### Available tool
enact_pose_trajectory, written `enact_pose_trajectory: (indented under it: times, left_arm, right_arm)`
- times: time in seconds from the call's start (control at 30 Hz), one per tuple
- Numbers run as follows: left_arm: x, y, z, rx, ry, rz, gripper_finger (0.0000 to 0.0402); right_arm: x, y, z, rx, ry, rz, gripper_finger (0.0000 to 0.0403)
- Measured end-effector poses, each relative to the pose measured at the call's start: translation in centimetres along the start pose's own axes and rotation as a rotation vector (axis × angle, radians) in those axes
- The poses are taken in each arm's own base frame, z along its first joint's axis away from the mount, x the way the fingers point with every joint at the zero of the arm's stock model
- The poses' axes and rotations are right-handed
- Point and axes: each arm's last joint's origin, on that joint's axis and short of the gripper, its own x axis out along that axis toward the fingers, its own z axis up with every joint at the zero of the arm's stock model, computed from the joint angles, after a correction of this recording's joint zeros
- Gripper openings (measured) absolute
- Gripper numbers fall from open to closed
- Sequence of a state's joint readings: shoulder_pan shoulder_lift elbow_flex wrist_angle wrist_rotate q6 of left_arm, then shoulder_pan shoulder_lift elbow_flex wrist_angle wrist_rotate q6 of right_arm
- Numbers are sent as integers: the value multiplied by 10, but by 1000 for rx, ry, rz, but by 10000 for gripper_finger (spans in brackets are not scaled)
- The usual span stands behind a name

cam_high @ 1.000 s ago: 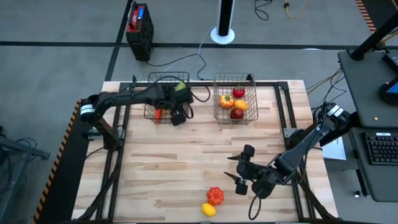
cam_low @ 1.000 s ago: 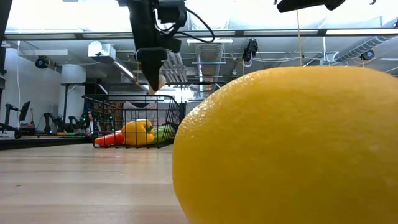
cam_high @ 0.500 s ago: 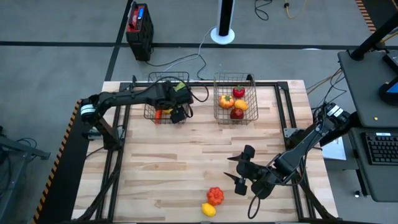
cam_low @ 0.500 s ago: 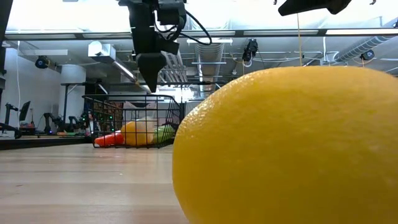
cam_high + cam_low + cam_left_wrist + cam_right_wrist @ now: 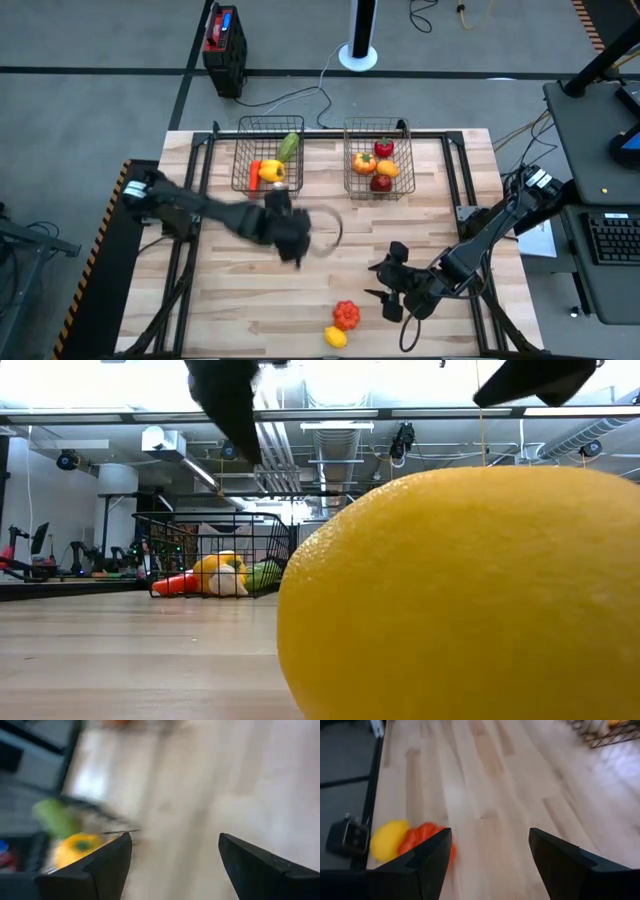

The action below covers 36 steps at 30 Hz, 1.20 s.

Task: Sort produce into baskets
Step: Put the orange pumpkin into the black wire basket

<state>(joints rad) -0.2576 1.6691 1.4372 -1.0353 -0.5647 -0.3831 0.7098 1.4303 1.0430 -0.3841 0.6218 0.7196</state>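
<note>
**No legible writing anywhere in the scene**

No word, label, brand, number or sign can be read in any of the four views. The red-topped box (image 5: 222, 36) on the floor beyond the table's far left corner carries a small blue patch, too small to make out. The striped orange-and-black edging (image 5: 100, 235) along the table's left side is a pattern only, with no lettering.
</note>
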Motion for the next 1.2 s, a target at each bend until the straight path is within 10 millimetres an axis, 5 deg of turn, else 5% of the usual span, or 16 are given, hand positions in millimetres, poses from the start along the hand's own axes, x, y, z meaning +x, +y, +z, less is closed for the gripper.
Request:
enact_pose_trajectory:
  times: [0.2,0.4,0.87,1.2]
  left_arm:
    - [-45,-79,-19,-47,-218,-188,278]
    - [-60,-132,-30,-57,-373,-279,278]
    - [-19,-182,-33,-73,-395,-298,226]
    - [-5,-194,-37,-11,-352,-318,75]
  right_arm:
    - [1,3,-16,-57,49,72,254]
    - [-3,13,-28,-146,12,150,255]
    - [41,39,-81,-256,110,105,233]
    - [55,46,-88,-263,13,32,232]
